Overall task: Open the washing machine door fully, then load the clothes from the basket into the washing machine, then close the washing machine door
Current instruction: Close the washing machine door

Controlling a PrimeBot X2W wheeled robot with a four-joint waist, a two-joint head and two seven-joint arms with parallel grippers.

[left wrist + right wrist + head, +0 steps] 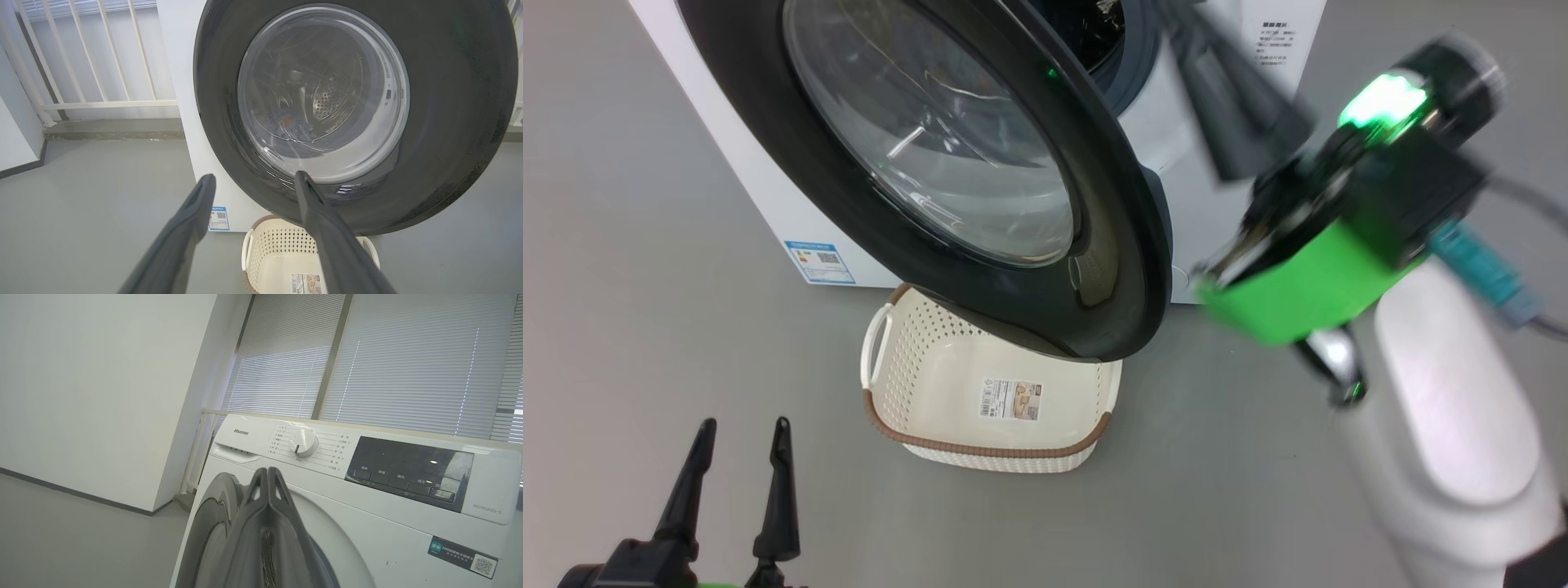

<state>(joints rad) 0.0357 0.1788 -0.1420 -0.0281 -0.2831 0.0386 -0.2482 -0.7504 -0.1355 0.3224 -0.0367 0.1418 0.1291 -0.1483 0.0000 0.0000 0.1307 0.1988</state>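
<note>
Nearest you, the left hand (746, 425) hangs low over the grey floor (629, 343), its two fingers spread wide with nothing between them. Just beyond it the basket (980, 450) sits on the floor holding only its label sticker, its far end tucked under the lower rim of the washing machine door (768, 188). That door stands part-way out from the washing machine (367, 526), its glass bowl facing your left hand. Further on, your right hand (267, 473) is raised before the machine front, just right of the door's rim, fingers pressed flat together and gripping nothing. The head view blurs it, so you cannot tell whether it touches the door. Through the glass, in the left wrist view, the clothes (288, 122) lie in the drum as a blue patch with an orange spot. Judging by that, loading looks done and closing is the step in hand. Your next move calls for getting the right hand clear of the opening, then pressing the door's outer face until it latches
</note>
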